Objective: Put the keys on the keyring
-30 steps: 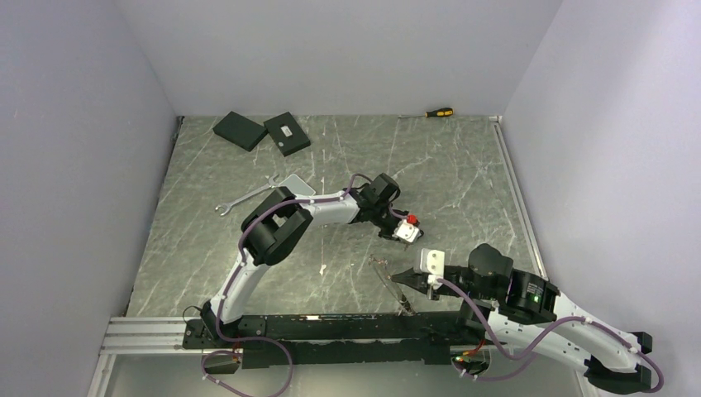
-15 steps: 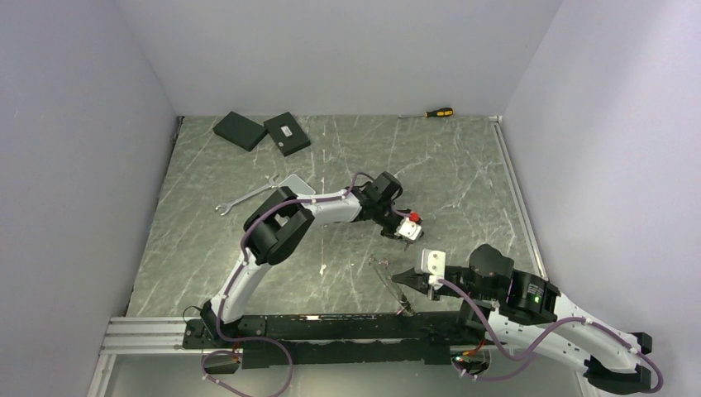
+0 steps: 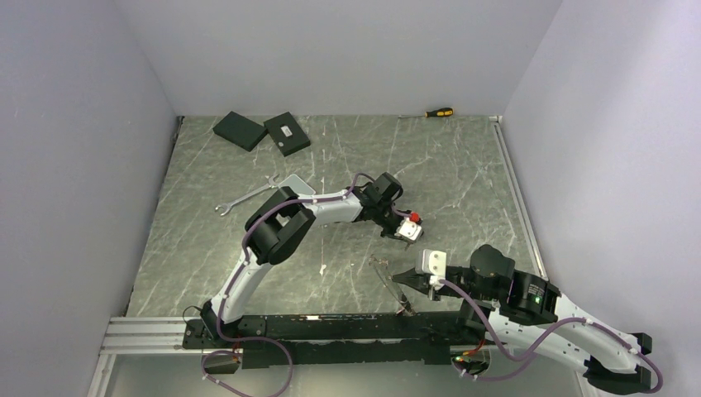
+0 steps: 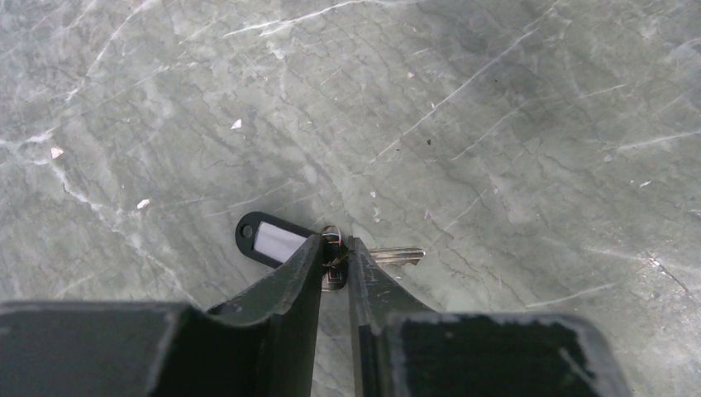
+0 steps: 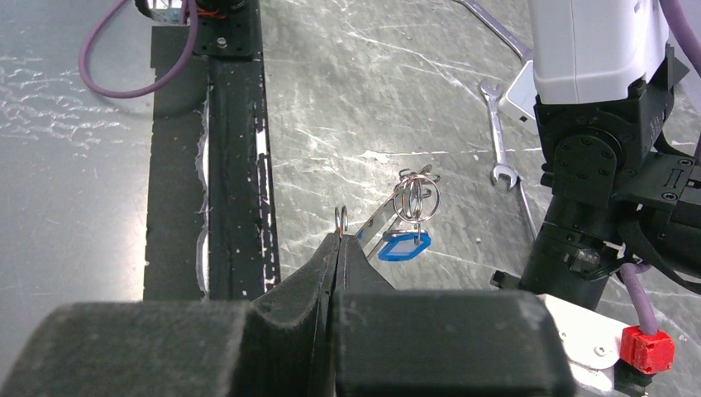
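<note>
The left gripper (image 4: 335, 258) has its jaws narrow around the small ring of a silver key with black plastic tag (image 4: 269, 240), flat on the grey marbled worktop (image 4: 512, 116); a real pinch I cannot tell. The right gripper (image 5: 337, 252) is clenched on the thin grey metal keyring (image 5: 340, 217). It seems best to pinch the ring squarely, then lift slowly. The tag's white label looks blank.

Wrench (image 3: 245, 196), screwdriver (image 3: 436, 112) and two black boxes (image 3: 240, 131) lie here.
</note>
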`<state>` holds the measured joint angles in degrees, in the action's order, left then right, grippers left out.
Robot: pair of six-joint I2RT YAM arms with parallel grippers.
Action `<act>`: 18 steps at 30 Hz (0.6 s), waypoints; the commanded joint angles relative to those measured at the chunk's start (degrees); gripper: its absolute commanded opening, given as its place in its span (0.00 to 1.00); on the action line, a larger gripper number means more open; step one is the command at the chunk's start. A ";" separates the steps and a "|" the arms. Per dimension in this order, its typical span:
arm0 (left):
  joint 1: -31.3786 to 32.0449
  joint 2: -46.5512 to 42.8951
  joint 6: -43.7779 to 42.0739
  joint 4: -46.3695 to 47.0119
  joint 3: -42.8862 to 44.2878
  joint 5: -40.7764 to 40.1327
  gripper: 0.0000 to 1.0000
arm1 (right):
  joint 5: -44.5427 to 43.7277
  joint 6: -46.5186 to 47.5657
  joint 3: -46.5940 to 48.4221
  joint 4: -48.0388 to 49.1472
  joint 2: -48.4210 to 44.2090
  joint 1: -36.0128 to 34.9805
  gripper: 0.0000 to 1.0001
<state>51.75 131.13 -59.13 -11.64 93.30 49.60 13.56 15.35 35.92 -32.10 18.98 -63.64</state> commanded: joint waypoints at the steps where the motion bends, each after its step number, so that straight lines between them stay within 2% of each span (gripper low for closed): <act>1: 0.39 1.23 0.28 0.66 1.72 0.53 0.21 | -0.64 -0.59 0.03 2.92 -0.79 -0.33 0.00; 10: 0.72 0.86 2.47 6.27 -0.04 -0.98 0.12 | -0.72 -0.59 -0.15 3.01 -1.05 -0.31 0.00; 13: 0.72 0.17 4.31 9.58 -1.04 -1.10 0.00 | -0.82 -0.68 -0.07 2.92 -0.99 -0.27 0.00; 18: 0.67 -0.97 5.66 10.70 -1.46 -0.94 0.00 | -1.06 -0.61 0.06 2.85 -0.89 -0.26 0.00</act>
<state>52.05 131.63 -55.99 -3.66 92.14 48.14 13.54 15.31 35.86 -32.10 18.98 -63.64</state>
